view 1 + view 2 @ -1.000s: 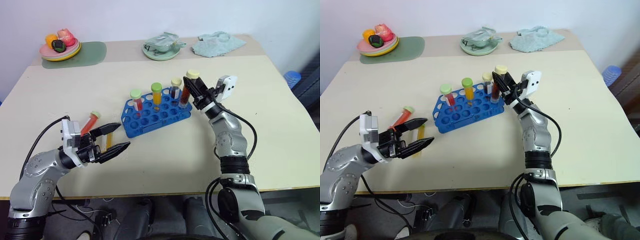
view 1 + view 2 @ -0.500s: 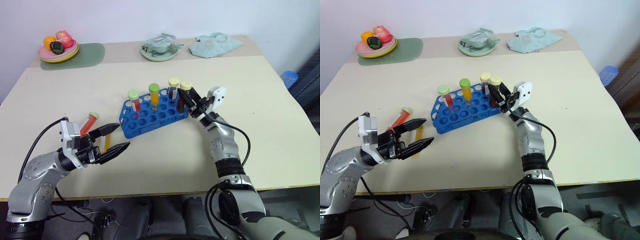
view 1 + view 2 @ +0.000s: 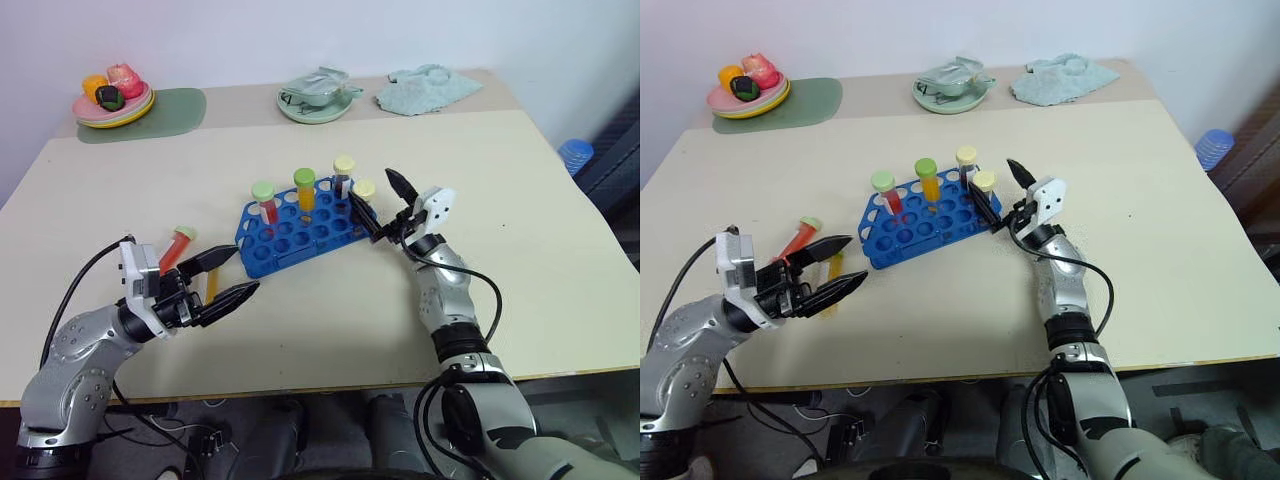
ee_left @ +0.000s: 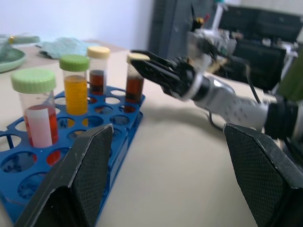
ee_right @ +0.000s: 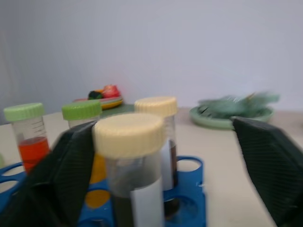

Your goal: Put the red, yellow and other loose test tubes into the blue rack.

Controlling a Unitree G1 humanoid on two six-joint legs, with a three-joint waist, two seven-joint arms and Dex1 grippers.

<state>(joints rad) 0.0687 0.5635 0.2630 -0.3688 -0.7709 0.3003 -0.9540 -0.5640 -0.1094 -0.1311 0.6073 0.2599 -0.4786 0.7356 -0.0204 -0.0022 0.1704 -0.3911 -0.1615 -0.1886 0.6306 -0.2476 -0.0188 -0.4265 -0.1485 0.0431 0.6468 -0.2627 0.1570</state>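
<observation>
The right gripper [image 3: 385, 205] is wide open, holding nothing; pull it straight away from the dark tube [image 3: 364, 194] without touching the rack [image 3: 270, 250]

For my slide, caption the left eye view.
Right gripper open beside a tube standing in the rack.

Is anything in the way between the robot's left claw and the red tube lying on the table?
Nothing visible blocks it. The left gripper is open and hovers just in front of the red tube, which lies loose on the table beside a yellow tube, with bare tabletop between them and the blue rack.
</observation>
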